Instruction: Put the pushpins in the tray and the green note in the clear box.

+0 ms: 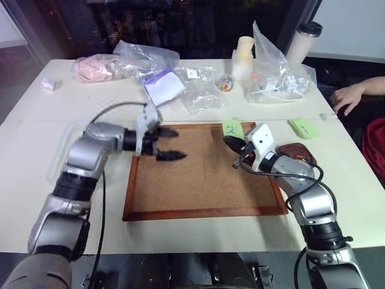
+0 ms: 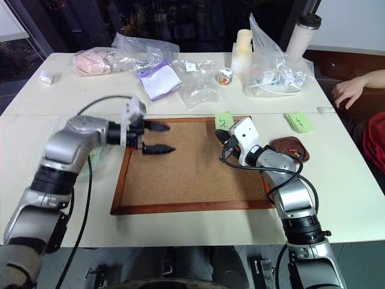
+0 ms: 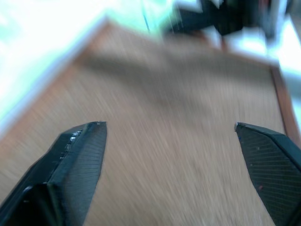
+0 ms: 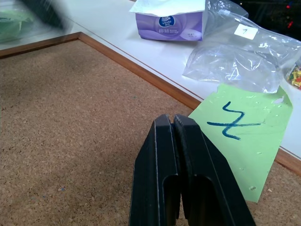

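Corkboard fills the middle of the left eye view, lying flat on the white bench. At centre left, the left hand hovers over the board's upper left part, its two black fingers spread wide with nothing between them. Right of centre, the right hand sits at the board's upper right corner, fingers pressed together, beside the green note on the board's top edge. The dark reddish tray lies just right of the board, partly behind the right arm. A second green note lies further right.

Left wrist view: the wide-apart fingers frame bare cork.

Right wrist view: closed fingers overlap the green note's lower left edge; I cannot tell whether they pinch it. A purple tissue pack sits at the top.
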